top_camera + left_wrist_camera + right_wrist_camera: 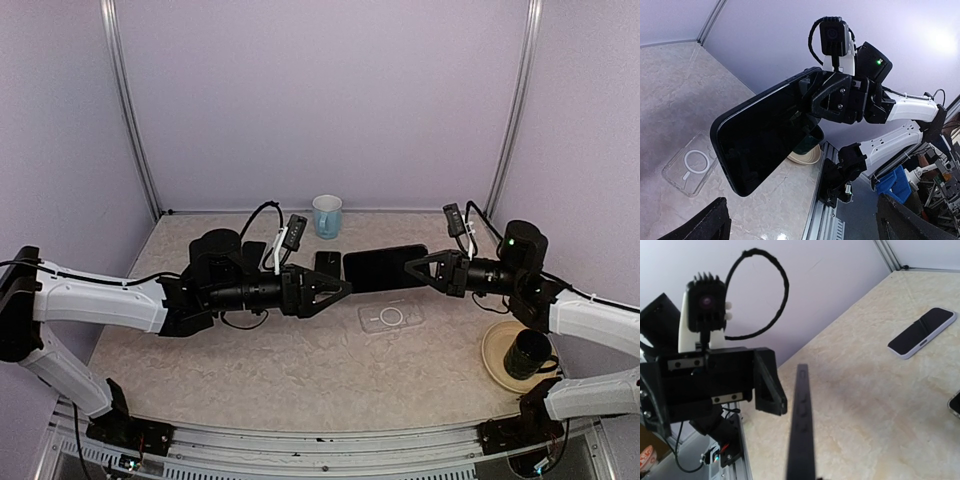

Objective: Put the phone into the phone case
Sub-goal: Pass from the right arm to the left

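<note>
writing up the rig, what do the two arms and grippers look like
The left arm and right arm have white link shells with black joint housings. The left gripper and right gripper are black and triangular in outline. Each wrist carries a black camera on a white bracket, with a looping black cable. A green light glows on the right arm.

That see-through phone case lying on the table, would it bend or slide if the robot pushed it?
Probably light: the clear case looks thin and empty, so a push would likely slide it across the smooth table. It lies flat, so tipping or rolling seems unlikely. Its thin walls may flex a little, though the pictures cannot confirm that.
</note>
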Controlling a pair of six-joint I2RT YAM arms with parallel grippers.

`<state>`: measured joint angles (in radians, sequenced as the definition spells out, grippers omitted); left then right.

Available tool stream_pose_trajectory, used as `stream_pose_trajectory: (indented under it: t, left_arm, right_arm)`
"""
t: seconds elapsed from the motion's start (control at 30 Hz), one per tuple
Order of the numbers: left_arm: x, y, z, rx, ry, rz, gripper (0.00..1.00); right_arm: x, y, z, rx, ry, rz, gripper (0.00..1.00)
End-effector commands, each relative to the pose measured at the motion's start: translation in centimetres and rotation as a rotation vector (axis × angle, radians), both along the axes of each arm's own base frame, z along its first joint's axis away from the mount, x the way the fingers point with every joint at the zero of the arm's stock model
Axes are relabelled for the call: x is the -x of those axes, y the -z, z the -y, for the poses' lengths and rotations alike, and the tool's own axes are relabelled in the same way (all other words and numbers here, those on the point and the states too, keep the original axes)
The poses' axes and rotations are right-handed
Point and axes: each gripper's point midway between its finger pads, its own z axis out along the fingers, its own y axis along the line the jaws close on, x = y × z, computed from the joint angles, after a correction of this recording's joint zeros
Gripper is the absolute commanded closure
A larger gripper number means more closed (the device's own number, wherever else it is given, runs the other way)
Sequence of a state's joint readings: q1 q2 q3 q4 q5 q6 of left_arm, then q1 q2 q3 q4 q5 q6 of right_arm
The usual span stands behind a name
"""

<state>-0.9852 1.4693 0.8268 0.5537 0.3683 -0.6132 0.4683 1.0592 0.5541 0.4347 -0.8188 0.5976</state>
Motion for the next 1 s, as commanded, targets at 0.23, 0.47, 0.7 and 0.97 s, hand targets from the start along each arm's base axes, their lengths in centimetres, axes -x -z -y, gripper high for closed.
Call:
stream_pose_trajectory:
  t: [0.23, 0.47, 0.7, 0.97]
  left_arm:
    - [0.0, -0.7, 0.3, 0.068, 0.041, -0.004, 0.01]
    - [0.5, -0.9, 1.0, 0.094, 0.089, -0.02, 0.01]
    - [0.6, -0.4, 1.4, 0.099, 0.111, -0.033, 0.03]
    - [0.2, -0.7, 1.5, 0.111, 0.097, -0.011, 0.05]
  right_arm:
    - [0.9, -3.2, 0.6, -0.064, 0.002, 0.131, 1.0]
    - [1.4, -3.0, 0.5, -0.091, -0.026, 0.129, 1.0]
    - [2.5, -3.2, 0.0, -0.138, -0.122, 0.111, 1.0]
    - [3.0, -2.2, -1.1, -0.138, -0.175, 0.065, 1.0]
